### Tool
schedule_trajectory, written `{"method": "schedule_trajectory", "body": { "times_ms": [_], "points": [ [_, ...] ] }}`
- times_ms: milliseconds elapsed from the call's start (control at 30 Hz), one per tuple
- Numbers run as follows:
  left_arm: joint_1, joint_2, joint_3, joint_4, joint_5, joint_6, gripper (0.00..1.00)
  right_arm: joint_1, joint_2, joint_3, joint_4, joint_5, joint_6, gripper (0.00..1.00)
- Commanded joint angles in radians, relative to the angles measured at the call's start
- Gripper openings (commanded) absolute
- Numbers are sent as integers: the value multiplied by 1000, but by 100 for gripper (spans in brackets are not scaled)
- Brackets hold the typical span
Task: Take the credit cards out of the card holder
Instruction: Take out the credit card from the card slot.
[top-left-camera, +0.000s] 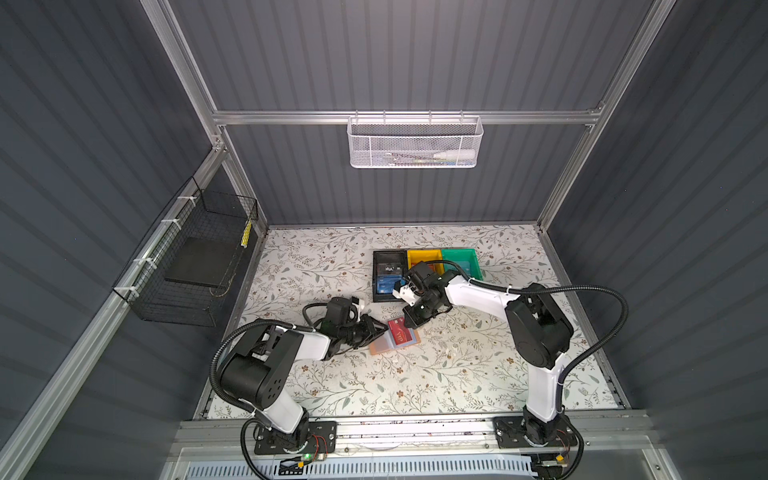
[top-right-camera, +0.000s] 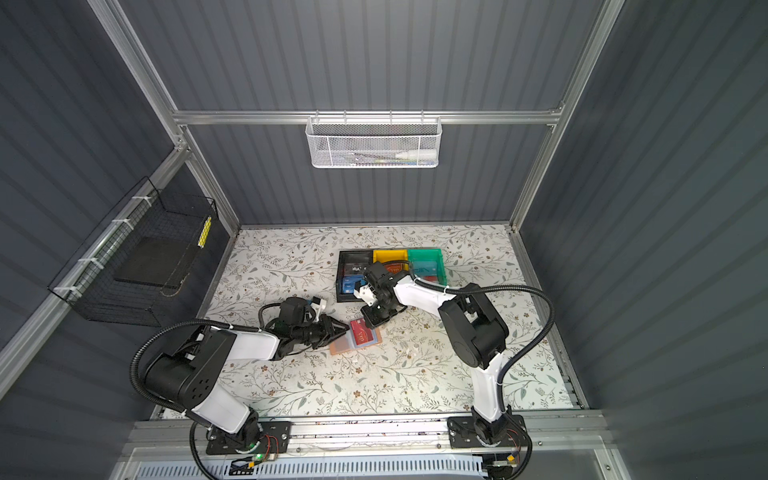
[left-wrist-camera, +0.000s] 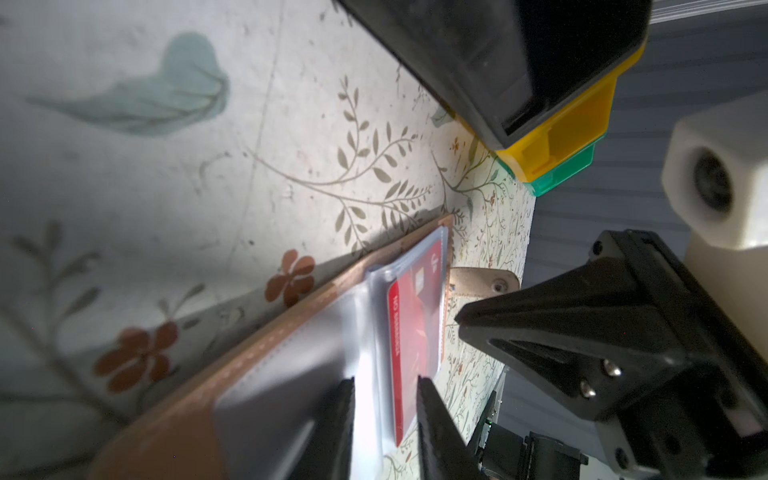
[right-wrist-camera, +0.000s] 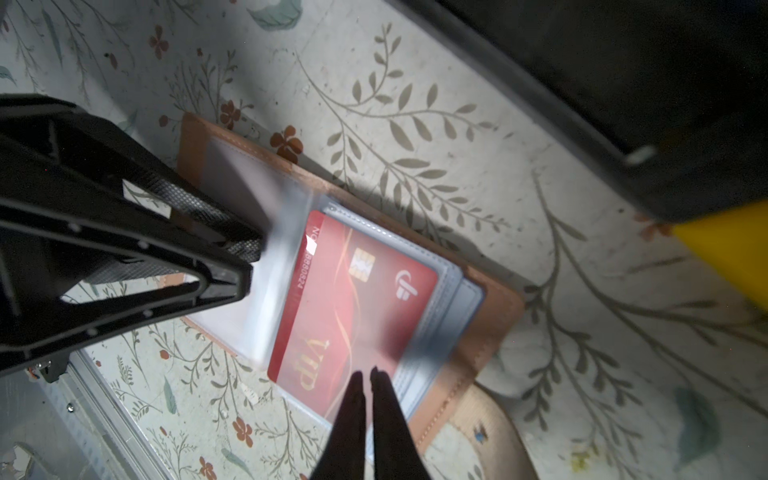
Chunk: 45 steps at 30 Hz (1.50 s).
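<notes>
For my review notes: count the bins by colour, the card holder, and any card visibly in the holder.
Black bin: 1
Yellow bin: 1
Green bin: 1
Card holder: 1
Red card in the holder: 1
Total: 5

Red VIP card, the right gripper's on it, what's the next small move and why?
Probably draw the right gripper slowly back along the length of the red card, sliding it out of the card holder. Its jaws look shut on the card's exposed edge, the rest sits in its sleeve, and the left gripper straddles a clear sleeve beside it, likely steadying the holder.
</notes>
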Motion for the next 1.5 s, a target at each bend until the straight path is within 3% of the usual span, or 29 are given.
{"method": "schedule_trajectory", "body": {
  "times_ms": [0, 1000, 1467],
  "points": [
    [-5, 14, -14, 21, 14, -10, 28, -2, 38, -13, -7, -14, 8, 10],
    [-7, 51, -20, 56, 14, -19, 27, -8, 47, -30, -22, 1, 15, 8],
    [-10, 74, -23, 85, 19, -25, 22, 8, 67, -23, -23, -5, 23, 8]
  ]
}}
